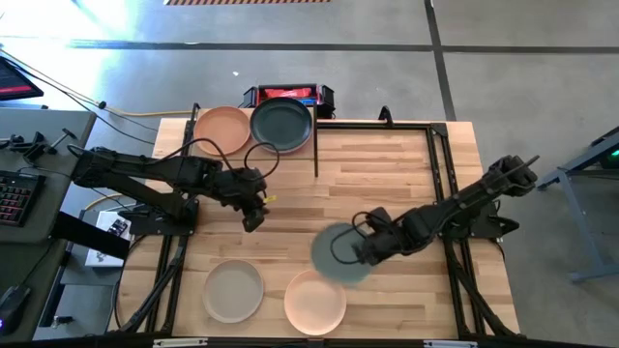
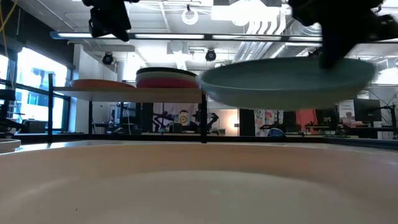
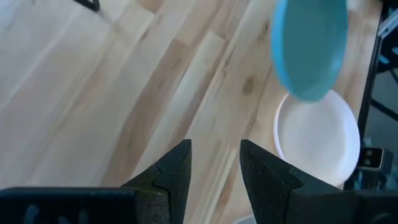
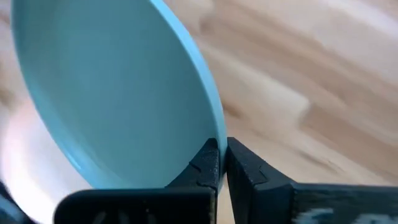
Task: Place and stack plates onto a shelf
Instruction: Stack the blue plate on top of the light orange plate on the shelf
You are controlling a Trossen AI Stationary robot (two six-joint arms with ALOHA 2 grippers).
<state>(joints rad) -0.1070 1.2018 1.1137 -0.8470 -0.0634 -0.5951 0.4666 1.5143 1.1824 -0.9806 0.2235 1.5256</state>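
My right gripper [image 4: 222, 163] is shut on a pale grey-green plate [image 1: 338, 253], held above the table right of centre; the low view shows the plate [image 2: 286, 81] about level and clear of the table. My left gripper [image 1: 253, 208] hangs open and empty over the table's left-middle, its fingers [image 3: 180, 168] apart. The shelf [image 2: 124, 91] at the far side carries a peach plate [image 1: 222, 129] and a stack topped by a dark grey plate [image 1: 281, 124]. A beige-grey plate [image 1: 233, 291] and a peach plate [image 1: 314, 302] lie flat near the front edge. My right gripper pinches the grey-green plate by its rim [image 4: 211, 134], one finger on the hollow inner side and one on the outer side. The fingers slant down at it from the table's right side. The plate is lifted clear and sticks out toward the table's left.
A black box with red contents [image 1: 288, 95] stands behind the shelf. Black frame rails [image 1: 440, 164] run along the table's right and far sides. Bare wood [image 1: 377, 174] lies between the shelf and my right arm.
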